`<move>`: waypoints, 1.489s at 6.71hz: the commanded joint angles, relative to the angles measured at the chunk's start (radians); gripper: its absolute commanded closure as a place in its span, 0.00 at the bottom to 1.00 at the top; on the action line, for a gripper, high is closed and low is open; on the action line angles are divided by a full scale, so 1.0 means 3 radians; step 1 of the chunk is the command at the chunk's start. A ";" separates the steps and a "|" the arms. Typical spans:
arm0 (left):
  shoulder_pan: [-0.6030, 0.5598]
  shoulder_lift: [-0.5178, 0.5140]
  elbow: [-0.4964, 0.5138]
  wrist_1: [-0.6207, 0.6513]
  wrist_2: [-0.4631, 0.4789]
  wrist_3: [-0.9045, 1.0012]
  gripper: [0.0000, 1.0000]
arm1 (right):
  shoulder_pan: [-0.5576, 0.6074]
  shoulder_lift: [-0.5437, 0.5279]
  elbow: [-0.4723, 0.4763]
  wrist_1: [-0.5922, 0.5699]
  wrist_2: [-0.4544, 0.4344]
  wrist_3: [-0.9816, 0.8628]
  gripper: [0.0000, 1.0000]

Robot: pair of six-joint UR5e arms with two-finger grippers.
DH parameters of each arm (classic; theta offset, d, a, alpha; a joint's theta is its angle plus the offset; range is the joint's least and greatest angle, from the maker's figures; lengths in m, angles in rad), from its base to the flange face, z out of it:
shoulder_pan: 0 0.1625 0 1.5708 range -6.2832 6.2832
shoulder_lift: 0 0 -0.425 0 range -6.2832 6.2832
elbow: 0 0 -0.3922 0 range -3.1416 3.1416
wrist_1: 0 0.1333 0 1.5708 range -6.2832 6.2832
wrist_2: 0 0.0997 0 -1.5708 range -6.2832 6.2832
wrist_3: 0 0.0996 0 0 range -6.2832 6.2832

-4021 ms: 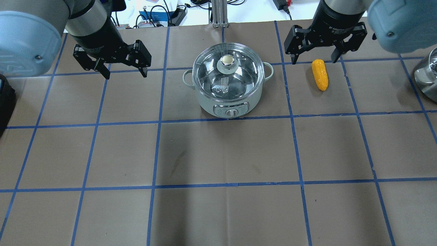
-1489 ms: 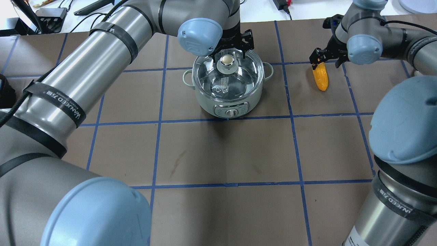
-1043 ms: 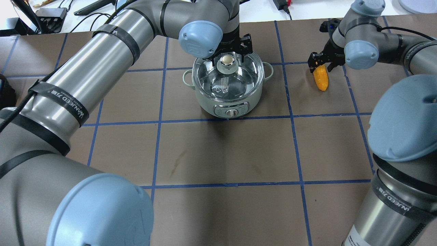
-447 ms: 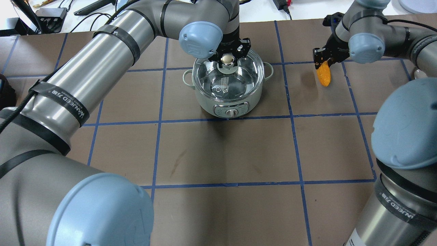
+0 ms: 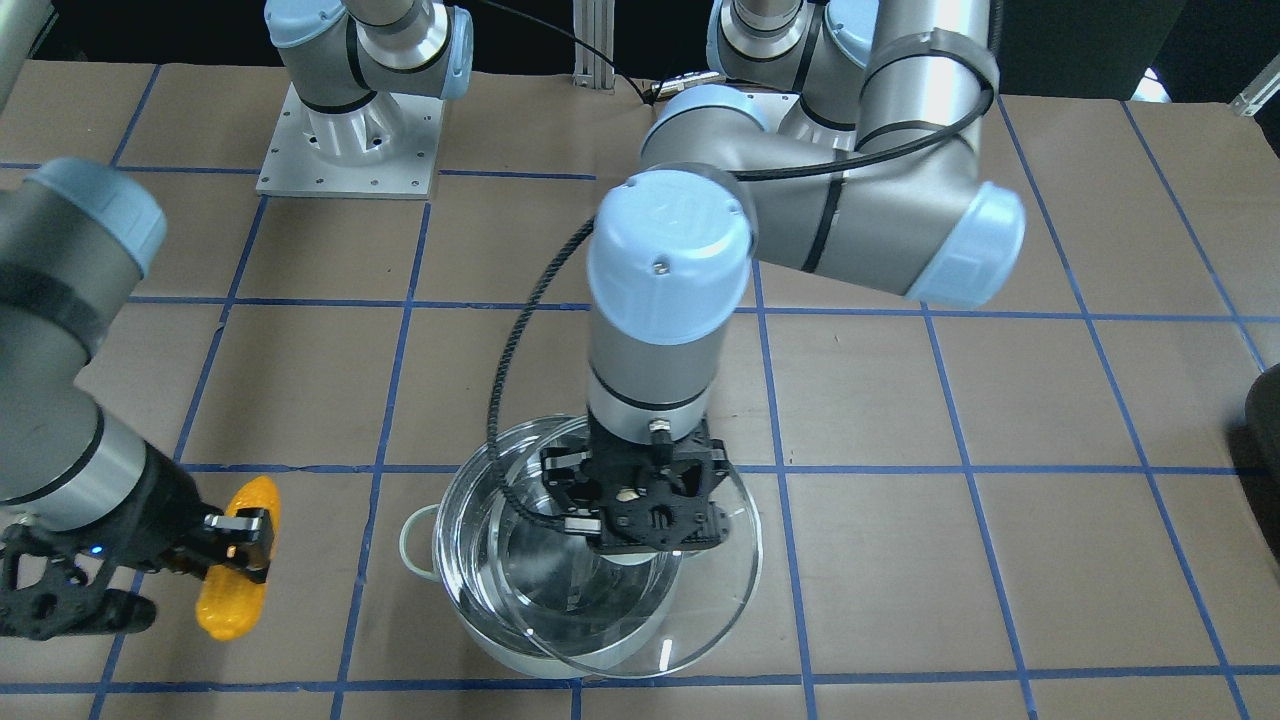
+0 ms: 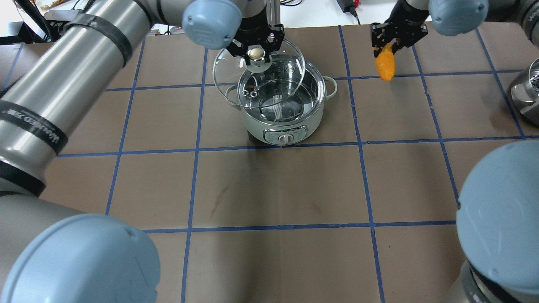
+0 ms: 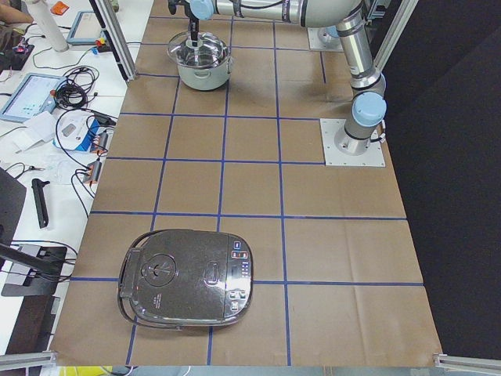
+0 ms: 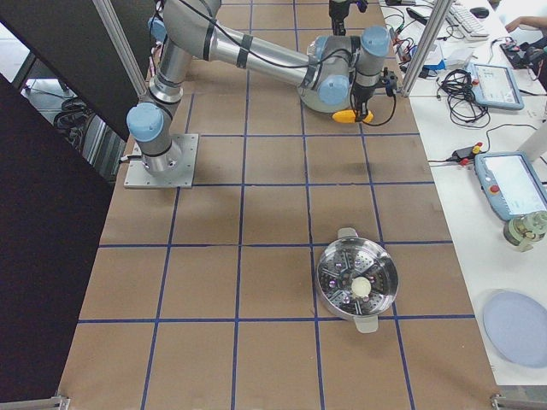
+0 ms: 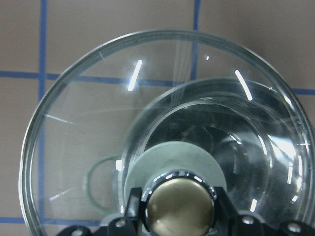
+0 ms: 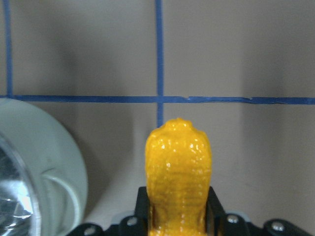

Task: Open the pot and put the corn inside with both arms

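Right claw (image 6: 389, 42) is closed on the corn (image 6: 385, 65), which hangs under it, long axis approx. level, clear of bench (image 6: 273, 189). The pot (image 6: 257, 134) lies left of this claw and lower. Left claw (image 6: 256, 47) grips lid (image 6: 229, 73) by knob (image 6: 255, 54), lid partly over pot.

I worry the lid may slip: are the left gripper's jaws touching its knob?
Touching. The left wrist-mounted view shows the left gripper with jaws pressed against both sides of the knob, no gap.
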 commanded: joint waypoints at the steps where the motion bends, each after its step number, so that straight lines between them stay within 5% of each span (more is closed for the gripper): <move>1: 0.0688 0.0272 -0.0135 -0.0249 -0.0002 0.0970 0.85 | 0.0691 -0.0020 -0.0073 0.0052 -0.0047 0.0844 0.93; 3: 0.1190 0.0267 -0.0634 -0.0118 -0.0002 0.1355 0.90 | 0.1173 0.0332 -0.0078 -0.0570 -0.0290 0.1390 0.92; 6: 0.1428 0.0104 -0.1479 0.1225 -0.0043 0.1511 0.90 | 0.1251 0.0629 -0.0001 -0.0680 -0.0415 0.1269 0.91; 7: 0.1428 0.0058 -0.1476 0.1243 -0.0043 0.1526 0.80 | 0.1241 0.0691 0.0024 -0.0801 -0.0471 0.1264 0.76; 8: 0.1428 0.0042 -0.1496 0.1248 -0.0043 0.1521 0.01 | 0.1241 0.0727 0.0035 -0.0848 -0.0547 0.1264 0.19; 9: 0.1428 0.0022 -0.1501 0.1248 -0.0043 0.1516 0.00 | 0.1241 0.0697 0.0030 -0.0838 -0.0619 0.1264 0.00; 10: 0.1422 0.0017 -0.1481 0.1233 -0.0043 0.1471 0.00 | 0.1241 0.0656 0.0014 -0.0818 -0.0610 0.1269 0.00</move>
